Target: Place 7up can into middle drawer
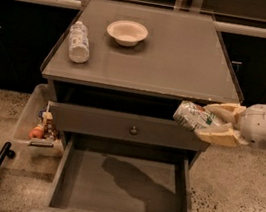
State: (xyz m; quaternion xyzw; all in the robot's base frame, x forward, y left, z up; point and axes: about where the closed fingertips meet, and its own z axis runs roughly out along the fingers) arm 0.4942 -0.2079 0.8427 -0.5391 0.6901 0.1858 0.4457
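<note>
- The gripper (206, 122) hangs off the right front corner of the cabinet. Its two pale fingers (225, 112) are clamped on the 7up can (191, 116), one above and one below.
- The can lies on its side in the air, its end pointing left, in front of the right end of the closed upper drawer front (119, 126). It touches nothing else that I can see.
- The middle drawer (84, 186) stands pulled out below, its floor bare apart from a shadow (141, 180). The can looks high above that floor and close to the line of the right wall (185, 193).
- Let go from here, I reckon it lands hard and bounces, or clips that wall and tips out onto the speckled floor (239, 197).
- A round can lying sideways rolls. Set down like this it may trundle to the front or back, though the walls should keep it in.
- Coming straight down, the wrist or the lower finger could catch the right wall or the front rim. Shifting left first seems safer.
- Pushed too far inward, the can's free end may knock the upper drawer front near its knob (133, 130) and twist in the grip.
- The fingers seem to hold only one end of the can, so smooth metal could slip on a jolt.
- The bowl (127, 31) and plastic bottle (78, 42) sit well apart on the cabinet top (181, 60), out of harm's way.
</note>
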